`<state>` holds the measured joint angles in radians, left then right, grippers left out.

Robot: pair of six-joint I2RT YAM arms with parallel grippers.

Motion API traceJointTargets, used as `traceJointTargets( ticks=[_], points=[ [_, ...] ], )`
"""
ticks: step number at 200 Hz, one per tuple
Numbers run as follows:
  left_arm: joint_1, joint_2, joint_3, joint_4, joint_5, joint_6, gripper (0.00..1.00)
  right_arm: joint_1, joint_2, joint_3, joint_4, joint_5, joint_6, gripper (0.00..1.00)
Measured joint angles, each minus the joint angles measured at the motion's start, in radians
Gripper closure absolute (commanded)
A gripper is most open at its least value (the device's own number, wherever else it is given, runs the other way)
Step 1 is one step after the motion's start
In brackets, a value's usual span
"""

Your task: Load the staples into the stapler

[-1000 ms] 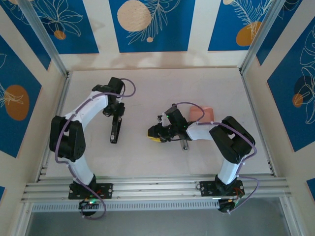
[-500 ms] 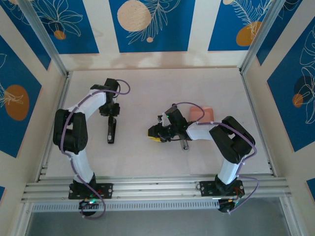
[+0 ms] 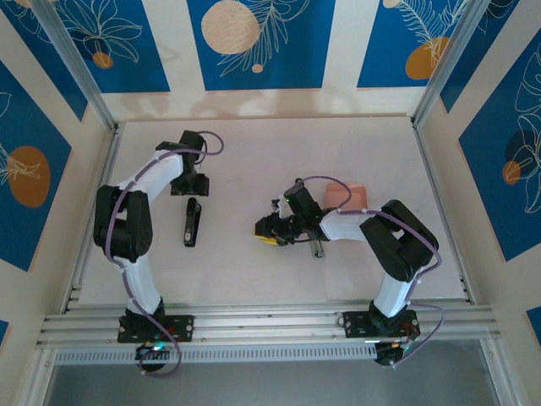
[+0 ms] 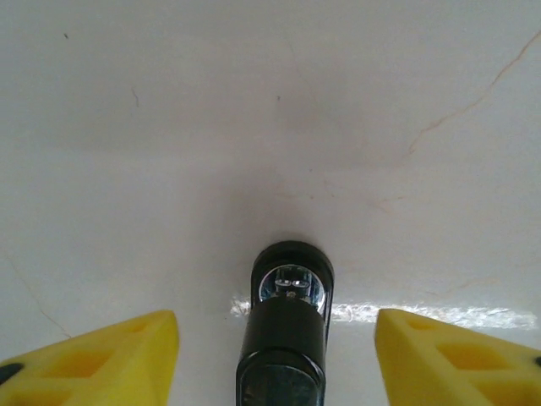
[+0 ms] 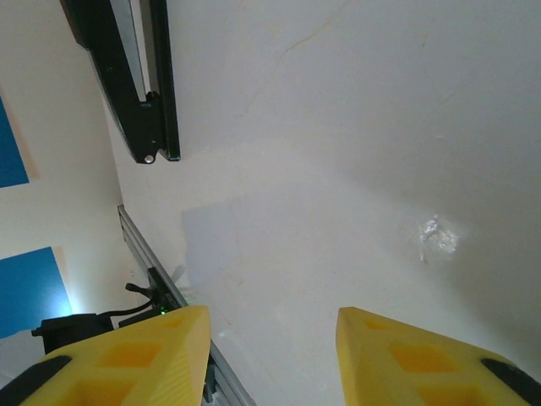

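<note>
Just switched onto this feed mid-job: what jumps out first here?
The black stapler lies flat on the table, left of centre, with the left hand open at its far end. The right hand hovers open and empty near the middle, its yellow fingers spread. A pink tray sits on the table behind the right arm.

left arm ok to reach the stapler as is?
Probably yes. The left gripper sits open right at the stapler's far end, which the left wrist view shows between the jaws. The stapler lies free on the table; the right gripper is off to the side.
</note>
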<state>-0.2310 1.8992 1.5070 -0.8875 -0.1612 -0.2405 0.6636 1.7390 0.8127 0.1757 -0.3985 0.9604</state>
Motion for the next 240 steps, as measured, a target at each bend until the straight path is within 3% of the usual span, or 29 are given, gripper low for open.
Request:
traceJointTargets(
  ticks=[30, 56, 85, 112, 168, 240],
  points=[
    [0.000, -0.098, 0.011, -0.018, 0.043, 0.001, 0.18, 0.000, -0.047, 0.072, -0.163, 0.047, -0.078, 0.52],
    [0.001, -0.274, -0.024, 0.028, 0.164, 0.007, 0.17, -0.005, -0.086, 0.198, -0.371, 0.132, -0.199, 0.51],
    [0.002, -0.523, -0.200, 0.168, 0.335, 0.006, 0.17, -0.034, -0.095, 0.350, -0.599, 0.268, -0.346, 0.48],
    [0.002, -0.665, -0.409, 0.327, 0.486, -0.018, 0.18, -0.097, -0.074, 0.476, -0.798, 0.399, -0.481, 0.43],
    [0.002, -0.739, -0.715, 0.591, 0.644, -0.096, 0.19, -0.234, 0.165, 0.794, -1.048, 0.599, -0.700, 0.33],
    [0.002, -0.768, -0.760, 0.664, 0.651, -0.101, 0.19, -0.251, 0.423, 0.984, -1.136, 0.655, -0.826, 0.33]
  ],
)
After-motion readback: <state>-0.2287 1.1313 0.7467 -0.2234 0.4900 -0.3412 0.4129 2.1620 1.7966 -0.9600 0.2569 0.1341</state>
